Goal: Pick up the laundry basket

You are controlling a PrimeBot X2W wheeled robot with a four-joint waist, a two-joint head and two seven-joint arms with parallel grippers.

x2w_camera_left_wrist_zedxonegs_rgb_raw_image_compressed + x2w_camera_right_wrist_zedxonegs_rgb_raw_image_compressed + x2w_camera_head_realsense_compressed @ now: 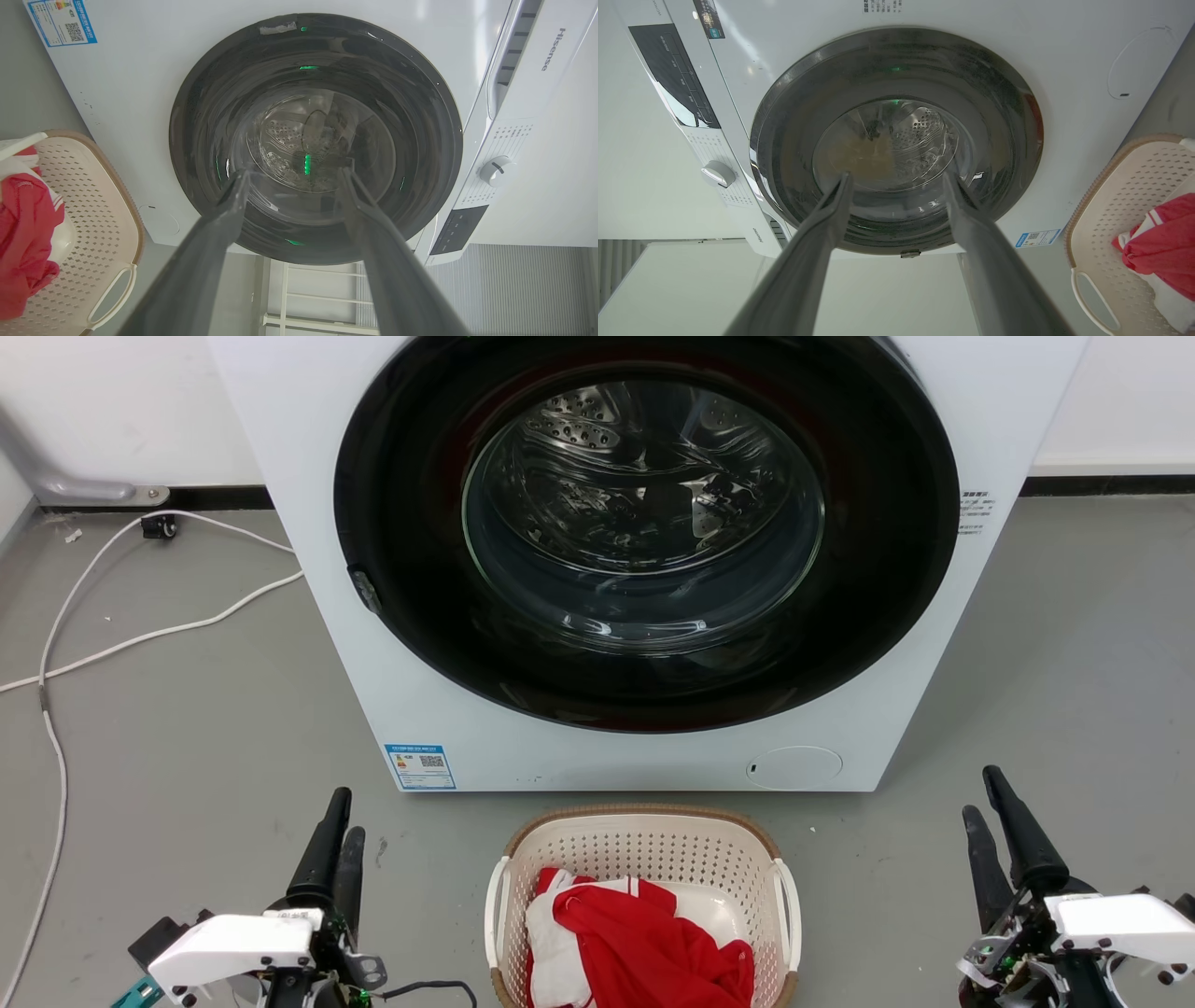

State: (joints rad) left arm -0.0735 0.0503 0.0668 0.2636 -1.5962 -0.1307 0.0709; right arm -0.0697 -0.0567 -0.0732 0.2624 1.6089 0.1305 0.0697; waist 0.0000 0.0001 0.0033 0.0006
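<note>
Basket (pixel 644 847) between left hand (pixel 347 812), right hand (pixel 981 792)

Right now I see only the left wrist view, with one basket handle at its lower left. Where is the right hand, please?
Observer: In the head view the right hand is open, on the other side of the laundry basket and apart from it.
Operator: Is the handle on that side free to take?
Observer: Yes. The white handle on that side is bare; the red and white cloth lies inside the basket, not over the handle.
</note>
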